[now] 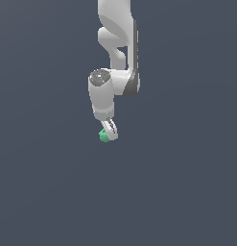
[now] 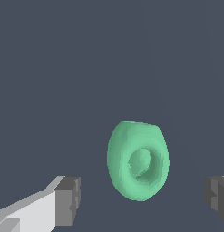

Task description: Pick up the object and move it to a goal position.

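Mint-green rounded faceted lump point(image 2: 138, 161) sits between pads of white tool point(image 2: 140, 199), spread wide, apart from lump. Pre-grasp step: you lower slightly, then close.

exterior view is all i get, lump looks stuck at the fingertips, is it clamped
Observer: No. In the wrist view the gripper is open; the lump sits between the pads with a gap on each side.
Operator: is it just a solid blob
Observer: No, the wrist view shows a round dimple in the face turned to the camera.
Operator: centred between the pads?
Observer: Roughly; the gap to each pad looks about equal.
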`<action>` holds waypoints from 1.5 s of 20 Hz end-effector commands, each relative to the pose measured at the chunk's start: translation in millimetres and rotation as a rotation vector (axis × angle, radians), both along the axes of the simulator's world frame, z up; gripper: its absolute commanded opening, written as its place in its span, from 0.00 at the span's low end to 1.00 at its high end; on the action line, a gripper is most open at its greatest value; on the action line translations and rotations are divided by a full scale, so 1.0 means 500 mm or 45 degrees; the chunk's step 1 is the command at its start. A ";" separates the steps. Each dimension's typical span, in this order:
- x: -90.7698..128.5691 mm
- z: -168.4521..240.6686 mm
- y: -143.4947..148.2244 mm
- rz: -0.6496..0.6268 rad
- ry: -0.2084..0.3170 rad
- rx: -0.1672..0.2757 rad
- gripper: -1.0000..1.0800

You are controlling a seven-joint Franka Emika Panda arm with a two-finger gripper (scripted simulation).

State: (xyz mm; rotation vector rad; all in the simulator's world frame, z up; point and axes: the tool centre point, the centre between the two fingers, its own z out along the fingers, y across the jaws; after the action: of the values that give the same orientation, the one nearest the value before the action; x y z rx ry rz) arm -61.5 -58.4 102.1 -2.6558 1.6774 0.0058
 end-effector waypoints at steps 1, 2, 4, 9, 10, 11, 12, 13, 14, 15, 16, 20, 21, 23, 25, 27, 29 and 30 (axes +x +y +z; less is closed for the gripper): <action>-0.005 -0.004 -0.005 -0.054 -0.002 -0.001 0.96; -0.006 -0.005 -0.006 -0.069 -0.002 -0.002 0.96; -0.009 -0.007 -0.009 -0.094 -0.003 -0.002 0.96; -0.011 -0.009 -0.011 -0.120 -0.004 -0.003 0.96; -0.011 -0.008 -0.010 -0.114 -0.003 -0.003 0.96; -0.011 -0.009 -0.010 -0.114 -0.003 -0.003 0.96; -0.011 -0.011 -0.010 -0.114 -0.003 -0.003 0.96; -0.011 -0.014 -0.010 -0.114 -0.003 -0.003 0.96; -0.011 -0.019 -0.011 -0.115 -0.003 -0.003 0.96; -0.012 -0.025 -0.010 -0.115 -0.003 -0.003 0.96; -0.012 -0.032 -0.011 -0.116 -0.003 -0.003 0.96; -0.013 -0.071 -0.011 -0.119 -0.003 -0.003 0.96; -0.014 -0.081 -0.011 -0.119 -0.003 -0.003 0.96; -0.013 -0.095 -0.011 -0.120 -0.003 -0.003 0.96; -0.013 -0.104 -0.011 -0.121 -0.003 -0.003 0.96; -0.013 -0.109 -0.011 -0.121 -0.003 -0.003 0.96; -0.012 -0.109 -0.011 -0.121 -0.003 -0.003 0.00; -0.012 -0.109 -0.011 -0.121 -0.003 -0.003 0.00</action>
State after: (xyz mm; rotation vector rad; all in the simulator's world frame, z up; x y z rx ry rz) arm -67.5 -63.9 48.6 -2.5733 1.8016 -0.0005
